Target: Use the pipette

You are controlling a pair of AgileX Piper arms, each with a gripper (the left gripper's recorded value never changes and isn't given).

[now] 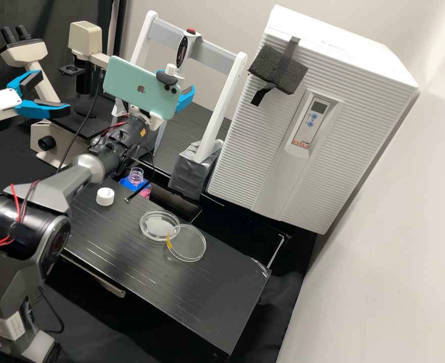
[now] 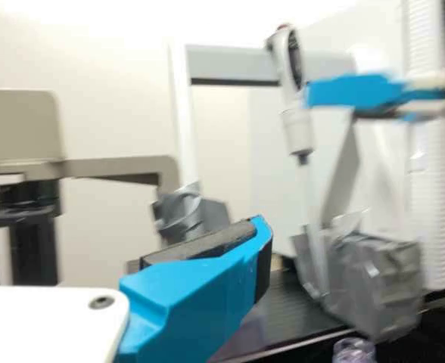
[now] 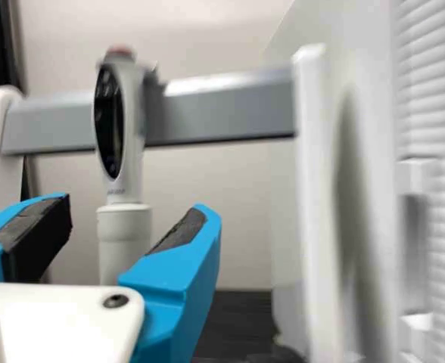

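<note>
The right tool, released, flanks the pipette on its rack; the left tool, released too, hangs well apart.

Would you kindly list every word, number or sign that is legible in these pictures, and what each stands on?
Red lettering on the white machine's control panel: too small to read surely.
The display above it: no digits legible.
Back of the phone: a small dark logo, no words.
The pipette: dark window, blurred, nothing readable.
</note>
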